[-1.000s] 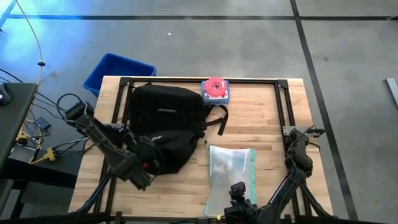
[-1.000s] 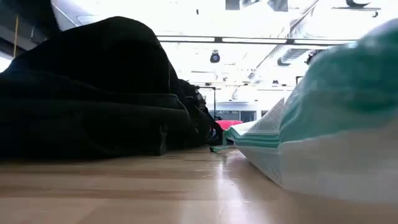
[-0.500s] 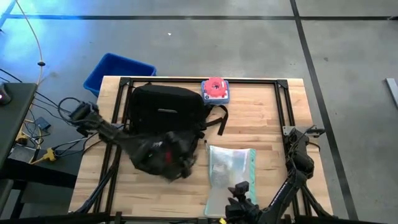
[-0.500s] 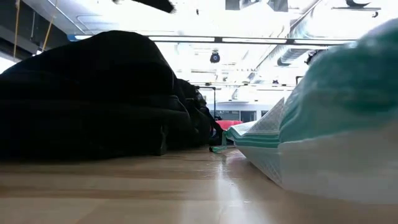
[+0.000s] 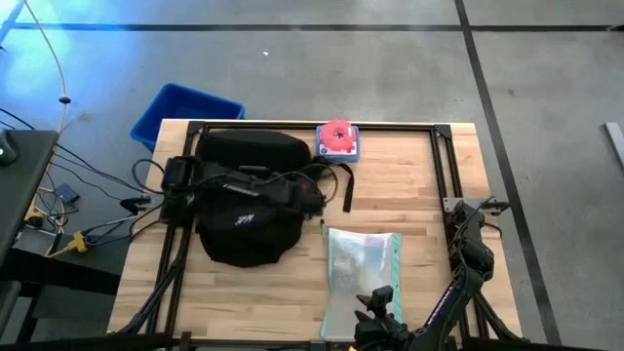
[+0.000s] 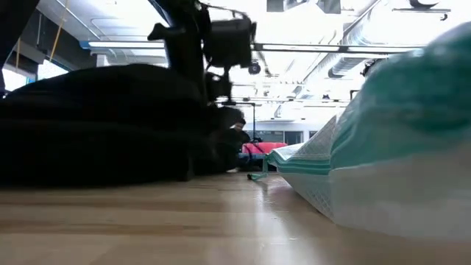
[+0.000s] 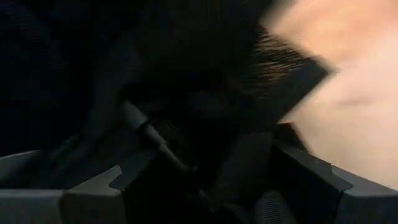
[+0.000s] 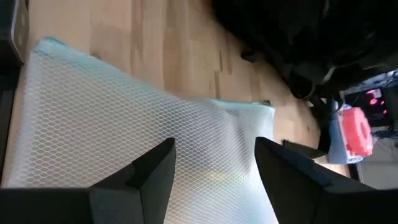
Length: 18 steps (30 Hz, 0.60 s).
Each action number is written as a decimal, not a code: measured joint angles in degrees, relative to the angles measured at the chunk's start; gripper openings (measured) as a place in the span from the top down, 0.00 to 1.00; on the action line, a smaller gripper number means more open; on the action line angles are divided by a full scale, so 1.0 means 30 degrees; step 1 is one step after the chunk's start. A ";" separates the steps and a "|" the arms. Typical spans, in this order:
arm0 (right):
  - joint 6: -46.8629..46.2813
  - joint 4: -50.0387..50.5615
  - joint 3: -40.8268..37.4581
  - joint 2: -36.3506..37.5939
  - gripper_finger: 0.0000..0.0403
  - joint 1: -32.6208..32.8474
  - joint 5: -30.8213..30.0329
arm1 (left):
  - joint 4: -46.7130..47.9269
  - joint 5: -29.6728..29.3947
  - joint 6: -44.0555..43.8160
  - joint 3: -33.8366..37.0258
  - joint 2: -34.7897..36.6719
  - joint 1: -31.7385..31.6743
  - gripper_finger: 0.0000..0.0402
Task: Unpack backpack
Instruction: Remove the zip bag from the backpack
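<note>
- The backpack lies on the left half of the wooden table, a soft black heap with a small white logo on its near part; in the low view it fills the left side as a dark mound.
- A black strap trails off the backpack's right side onto the bare wood.
- The left arm lies across the top of the backpack, reaching from the table's left edge toward its middle.
- The left gripper sits at the backpack's right edge, close over the fabric. In its wrist view the two fingers stand spread wide with dark fabric and a zipper pull between them; whether they touch the fabric cannot be told.
- Just right of the backpack, toward the near edge, a mesh pouch with teal trim lies flat on the table, apart from the backpack.
- The right gripper hovers at the pouch's near end, fingers parted with the white netting showing between them; they pinch nothing.
- At the far edge, just beyond the backpack's right corner, stands a red round object on a pale blue base.
- A blue bin sits on the floor off the table's far left corner.
- Cables run over the floor left of the table.
</note>
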State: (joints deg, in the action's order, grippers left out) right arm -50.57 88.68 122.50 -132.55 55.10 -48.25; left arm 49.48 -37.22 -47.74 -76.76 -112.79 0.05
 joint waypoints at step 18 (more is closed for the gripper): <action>0.4345 -0.6846 0.0000 0.0000 0.49 0.1121 0.6098 | 0.0951 -0.2297 0.0500 0.0018 0.5810 0.4727 0.37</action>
State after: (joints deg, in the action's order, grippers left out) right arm -37.53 68.15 122.50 -132.55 58.46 -29.95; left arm 52.33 -44.12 -46.24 -76.71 -95.36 14.24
